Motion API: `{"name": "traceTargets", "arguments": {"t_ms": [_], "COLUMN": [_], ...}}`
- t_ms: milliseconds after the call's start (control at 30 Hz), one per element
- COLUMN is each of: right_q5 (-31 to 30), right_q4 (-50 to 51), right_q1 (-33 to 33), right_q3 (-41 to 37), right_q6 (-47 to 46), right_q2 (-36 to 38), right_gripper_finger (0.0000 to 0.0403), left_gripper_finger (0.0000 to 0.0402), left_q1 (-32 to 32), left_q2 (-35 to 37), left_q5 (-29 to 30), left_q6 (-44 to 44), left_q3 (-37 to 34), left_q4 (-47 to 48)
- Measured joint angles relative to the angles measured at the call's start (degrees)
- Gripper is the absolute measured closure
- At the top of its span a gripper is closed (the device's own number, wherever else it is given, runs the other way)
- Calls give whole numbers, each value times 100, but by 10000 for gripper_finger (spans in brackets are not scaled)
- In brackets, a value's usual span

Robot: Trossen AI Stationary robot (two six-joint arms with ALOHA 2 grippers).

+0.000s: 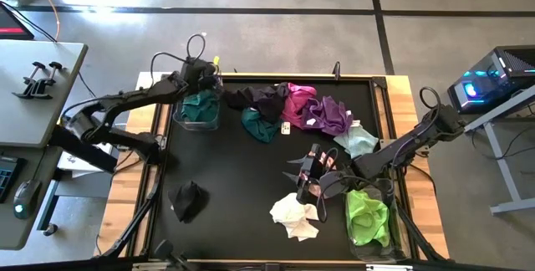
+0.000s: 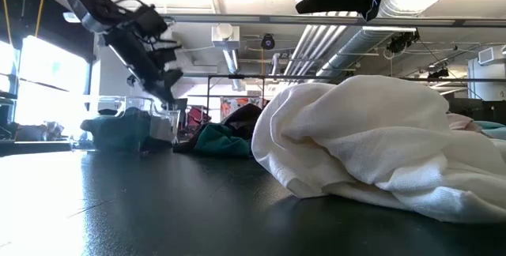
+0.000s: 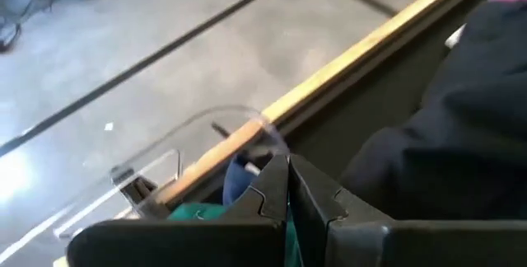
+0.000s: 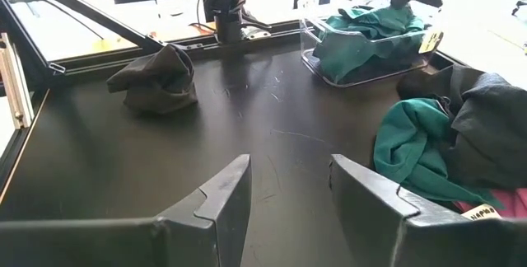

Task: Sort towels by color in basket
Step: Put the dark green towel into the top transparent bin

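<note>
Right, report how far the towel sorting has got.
Done: teal towels fill the clear bin at the far left, and lime green towels fill the near-right bin. In hand: the left gripper sits shut over the teal bin; the right gripper hangs open and empty. Left: the black towel, white towel, and the teal, dark, magenta, purple and mint pile.

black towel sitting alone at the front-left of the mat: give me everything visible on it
The black towel is a small soft cloth, matte and dark, bunched into a low crumpled mound with folds and a peaked top rather than lying flat. It rests on the black mat toward the table's front-left, well apart from the other towels and from both clear bins. Nothing touches it but the mat. The right wrist view shows it as a charcoal heap near the mat's raised edge. Neither hand is near it.
</note>
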State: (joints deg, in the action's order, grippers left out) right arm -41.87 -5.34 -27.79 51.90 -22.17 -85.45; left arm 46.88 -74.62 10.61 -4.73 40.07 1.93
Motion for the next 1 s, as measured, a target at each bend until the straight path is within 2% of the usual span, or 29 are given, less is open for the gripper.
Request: {"name": "traceTargets", "arguments": {"t_ms": [200, 367, 533, 633, 833, 1000], "right_q5": [0, 0, 0, 0, 0, 0], "right_q4": [0, 0, 0, 0, 2, 2], "right_q1": [0, 0, 0, 0, 0, 0], "right_q3": [0, 0, 0, 0, 0, 0], "right_q6": [-7, -31, -31, -31, -31, -31], "right_q2": [0, 0, 0, 0, 0, 0], "right_gripper_finger": [242, 242, 242, 242, 242, 242], "left_gripper_finger": [401, 401, 399, 380, 316, 307], "left_q1": [-114, -154, -154, -154, -149, -39], "left_q2": [435, 451, 449, 451, 451, 318], "left_q5": [-329, -579, -868, -870, -778, -242], "left_q6": [-56, -87, 292, 419, 549, 608], "left_q3": [0, -4, -290, -472, -501, -501], "left_q4": [182, 533, 272, -11, 189, 448]}}
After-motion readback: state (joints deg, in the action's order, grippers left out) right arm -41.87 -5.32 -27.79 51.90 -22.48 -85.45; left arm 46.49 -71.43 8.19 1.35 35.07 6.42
